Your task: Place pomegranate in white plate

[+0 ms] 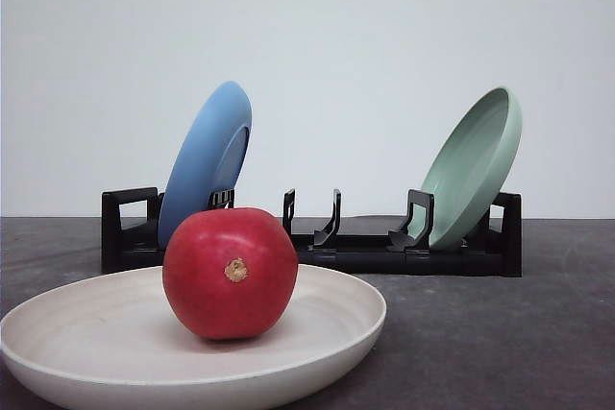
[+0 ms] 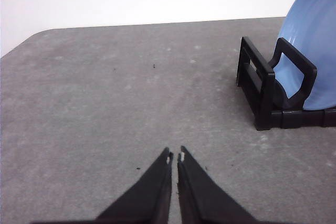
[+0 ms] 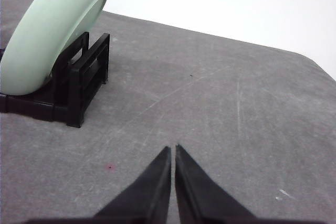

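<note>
The red pomegranate (image 1: 230, 272) rests inside the shallow white plate (image 1: 77, 333) at the near left of the table, its tan stem scar facing the front camera. In the left wrist view my left gripper (image 2: 175, 157) is shut with nothing between its black fingers, hovering over bare grey table beside the rack's end. My right gripper (image 3: 172, 149) is shut and empty too, over bare table near the rack's other end.
A black dish rack (image 1: 317, 237) stands across the back of the table. A blue plate (image 1: 206, 158) leans in its left slots and a pale green plate (image 1: 474, 165) in its right slots. A white wall rises behind the table.
</note>
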You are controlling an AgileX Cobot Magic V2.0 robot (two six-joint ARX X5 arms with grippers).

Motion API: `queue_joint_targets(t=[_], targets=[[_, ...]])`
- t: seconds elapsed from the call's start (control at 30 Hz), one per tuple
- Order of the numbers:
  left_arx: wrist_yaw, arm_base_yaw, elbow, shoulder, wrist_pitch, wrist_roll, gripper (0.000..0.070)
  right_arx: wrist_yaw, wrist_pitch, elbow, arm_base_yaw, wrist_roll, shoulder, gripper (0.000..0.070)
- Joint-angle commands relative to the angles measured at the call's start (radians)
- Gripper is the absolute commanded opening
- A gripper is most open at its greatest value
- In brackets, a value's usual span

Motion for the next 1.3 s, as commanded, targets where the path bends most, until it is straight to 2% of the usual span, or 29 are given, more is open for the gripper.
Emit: queue_joint_targets(t=[0.0,1.27], targets=[[-0.003,0.001,-0.009,-0.002,-0.003,0.014,0.0000,0.000,0.002,-0.003,-0.002,-0.008,-0.001,0.0007],[-0.003,0.001,-0.009,-0.002,-0.003,0.014,0.0000,0.000,0.002,-0.003,-0.002,-0.008,-0.001,0.0007]])
